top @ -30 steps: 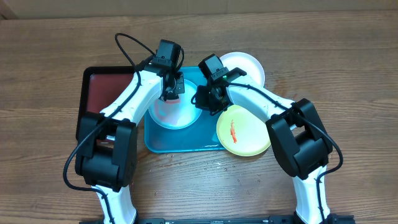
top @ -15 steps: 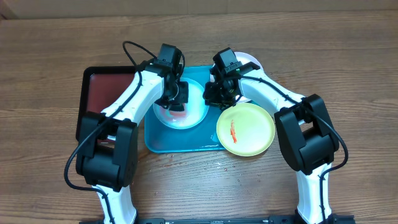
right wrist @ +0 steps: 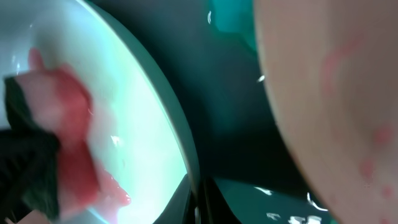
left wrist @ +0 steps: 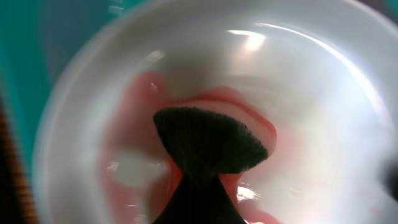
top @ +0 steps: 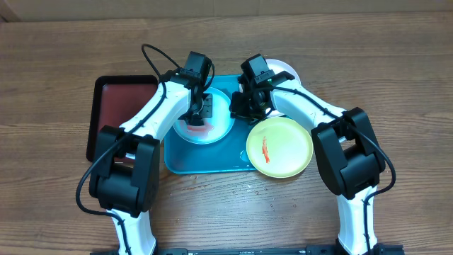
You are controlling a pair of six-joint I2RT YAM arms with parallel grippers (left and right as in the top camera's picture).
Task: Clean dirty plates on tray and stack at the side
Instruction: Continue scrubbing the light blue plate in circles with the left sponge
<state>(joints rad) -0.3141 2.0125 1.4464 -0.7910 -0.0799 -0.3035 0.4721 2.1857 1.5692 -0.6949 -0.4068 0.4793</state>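
We have the left hand (top: 202, 113) set straight down over the light blue plate (top: 221, 126), which lies in the far half of the turquoise tray (top: 205, 161). That hand is closed on a dark wiping pad (left wrist: 208, 140). In the left wrist view the pad is pressed flat on the plate's middle, with the red smear (left wrist: 140, 99) spread around it. The work therefore lies directly beneath this hand, not off to a side. From overhead, the pink patch shows just on the near side of the hand, so we judge the next stroke should pull toward the near rim. The right hand (top: 248, 108) is closed at the plate's right edge. The rim runs down toward where its fingers sit in its own camera, so we take it to be pinching the plate steady, with the fingertips themselves in sight at the rim. The yellow-green plate (top: 290, 145) sits near-right, overlapping the tray's right edge and closer to the right arm. Its orange streak (top: 265, 150) runs near to far. The white plate (top: 287, 69) lies on the counter (top: 396, 85) beyond, mostly hidden by the right arm.
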